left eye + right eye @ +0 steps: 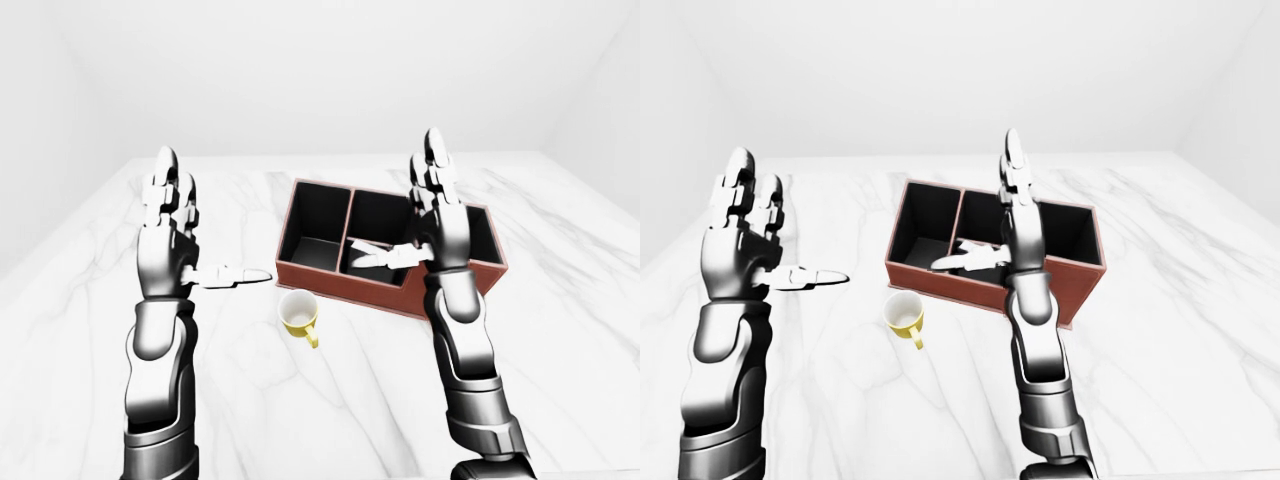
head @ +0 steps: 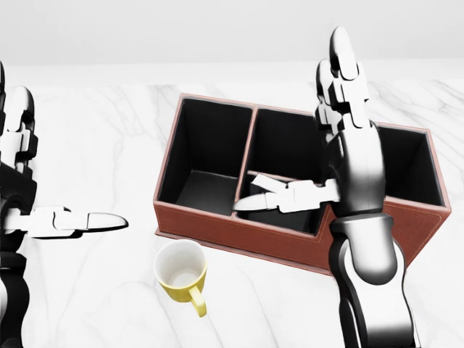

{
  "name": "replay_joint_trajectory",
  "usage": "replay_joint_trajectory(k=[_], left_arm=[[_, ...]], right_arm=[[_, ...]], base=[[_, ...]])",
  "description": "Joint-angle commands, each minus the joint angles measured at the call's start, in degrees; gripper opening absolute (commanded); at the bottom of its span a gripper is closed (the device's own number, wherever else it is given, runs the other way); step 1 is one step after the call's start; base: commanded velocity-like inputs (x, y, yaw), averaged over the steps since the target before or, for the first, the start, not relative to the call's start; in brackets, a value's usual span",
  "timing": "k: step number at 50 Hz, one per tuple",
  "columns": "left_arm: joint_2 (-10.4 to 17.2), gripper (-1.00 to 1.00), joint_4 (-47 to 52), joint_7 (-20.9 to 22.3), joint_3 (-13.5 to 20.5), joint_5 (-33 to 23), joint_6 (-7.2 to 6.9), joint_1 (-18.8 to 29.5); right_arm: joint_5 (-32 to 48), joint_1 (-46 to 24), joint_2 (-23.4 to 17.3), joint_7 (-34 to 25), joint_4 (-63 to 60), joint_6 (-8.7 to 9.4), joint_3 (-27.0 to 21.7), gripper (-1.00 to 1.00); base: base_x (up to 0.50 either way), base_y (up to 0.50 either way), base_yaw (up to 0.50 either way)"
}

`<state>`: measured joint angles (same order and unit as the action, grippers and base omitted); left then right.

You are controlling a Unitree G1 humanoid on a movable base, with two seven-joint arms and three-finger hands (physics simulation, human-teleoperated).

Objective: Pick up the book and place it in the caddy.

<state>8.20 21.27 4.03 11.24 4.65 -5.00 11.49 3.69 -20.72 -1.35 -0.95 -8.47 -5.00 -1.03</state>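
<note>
The caddy (image 2: 239, 235) is a red-brown box with dark compartments, standing on the white marble table at the middle right of the head view. A book shows in the caddy's middle compartment. My left hand (image 1: 205, 225) is raised left of the caddy, open and empty, fingers up and thumb pointing right. My right hand (image 1: 400, 205) is raised in front of the caddy's middle and right compartments, open and empty, its thumb pointing left across the middle compartment. It hides part of the caddy's inside.
A yellow mug (image 2: 181, 272) with a white inside stands upright on the table (image 1: 300, 420) just below the caddy's left end, its handle pointing down-right. Pale walls rise beyond the table's far edge.
</note>
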Motion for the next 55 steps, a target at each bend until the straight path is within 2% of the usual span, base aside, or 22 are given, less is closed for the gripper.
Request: replay_joint_trajectory(k=[1, 32, 51, 55], left_arm=[[0.12, 1.0, 1.28, 0.07, 0.01, -0.04, 0.0, 0.62], [-0.49, 1.0, 5.04, 0.03, -0.77, -0.45, 0.0, 0.58], [0.65, 1.0, 10.35, -0.08, -0.88, -0.29, 0.0, 4.45], [0.98, 1.0, 11.12, -0.09, -0.87, -0.27, 0.0, 5.5]], right_arm=[[-8.13, 10.92, 1.37, 0.12, -7.12, 0.0, 0.64, 1.0], [-8.56, 11.05, 1.94, 2.86, -13.73, 0.0, 1.43, 1.0], [-10.95, 8.16, 0.62, 3.21, -28.31, 0.0, 0.48, 1.0], [-9.97, 6.24, 1.16, 3.83, -28.87, 1.7, 1.49, 1.0]], base=[[0.0, 0.0, 0.0], [0.0, 0.0, 0.0], [0.0, 0.0, 0.0], [0.0, 0.0, 0.0]])
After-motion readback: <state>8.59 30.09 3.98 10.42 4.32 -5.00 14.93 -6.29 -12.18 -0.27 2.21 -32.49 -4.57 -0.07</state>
